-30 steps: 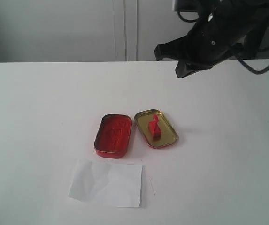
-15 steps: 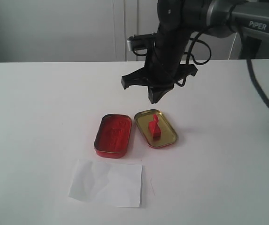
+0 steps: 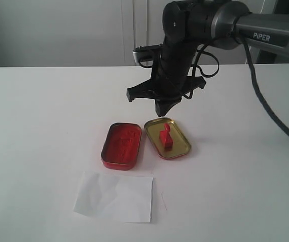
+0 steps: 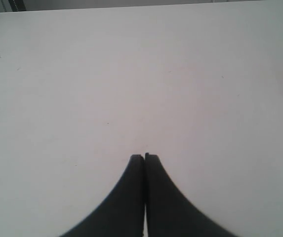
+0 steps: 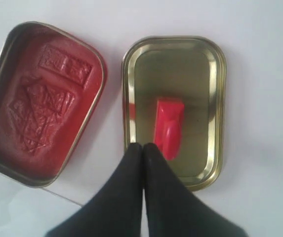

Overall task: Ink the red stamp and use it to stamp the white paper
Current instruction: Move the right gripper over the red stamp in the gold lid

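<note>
The red stamp (image 3: 165, 136) stands upright inside the gold-lined tin lid (image 3: 184, 151), near the table's middle. In the right wrist view the red stamp (image 5: 169, 127) shows just past the fingertips, which overlap the rim of the lid (image 5: 215, 98). My right gripper (image 3: 161, 111) hangs shut, tips down, above the far end of the lid, with nothing in it. The right gripper (image 5: 143, 145) shows both fingers pressed together. The white paper (image 3: 115, 196) lies flat in front of the tins. My left gripper (image 4: 144, 156) is shut over bare table and is outside the exterior view.
The open red ink-pad tin (image 3: 121, 145) sits just left of the lid, almost touching it, and the same ink-pad tin (image 5: 37, 113) shows a dented red pad in the right wrist view. A white wall with cabinet doors stands behind the table.
My right arm has swung in from the upper right to the middle and has come down a little, so its shut tips hang above the lid's far end. Tins, stamp and paper have stayed put.
</note>
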